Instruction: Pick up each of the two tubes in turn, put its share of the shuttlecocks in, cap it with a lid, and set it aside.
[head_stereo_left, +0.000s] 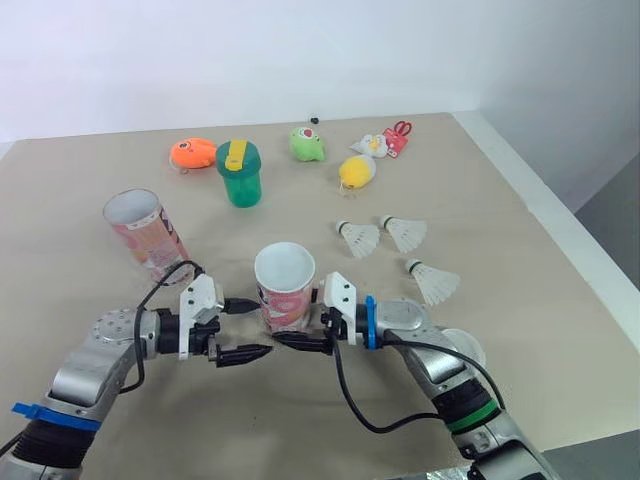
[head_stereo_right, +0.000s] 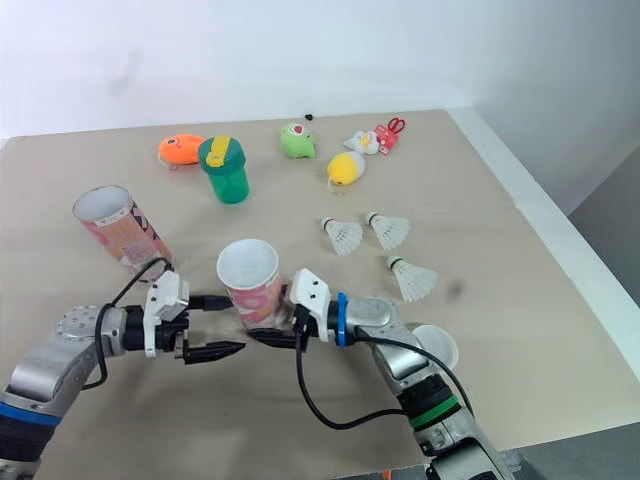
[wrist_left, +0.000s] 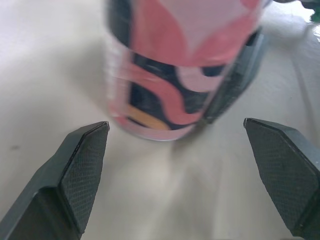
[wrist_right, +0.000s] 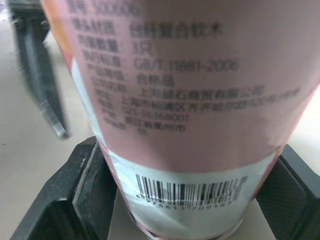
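An open-topped pink patterned tube stands upright near the table's front. My right gripper is part open around its base from the right, one black finger on each side. My left gripper is open just left of the tube, with its pads apart and short of it. A second pink tube stands open-topped further left. Three white shuttlecocks lie on the table to the right. A white lid lies partly behind my right arm.
Along the back of the table are a green cup with a yellow lid, an orange fish toy, a green frog toy, a yellow toy and a red-and-white toy. The table's right edge runs diagonally.
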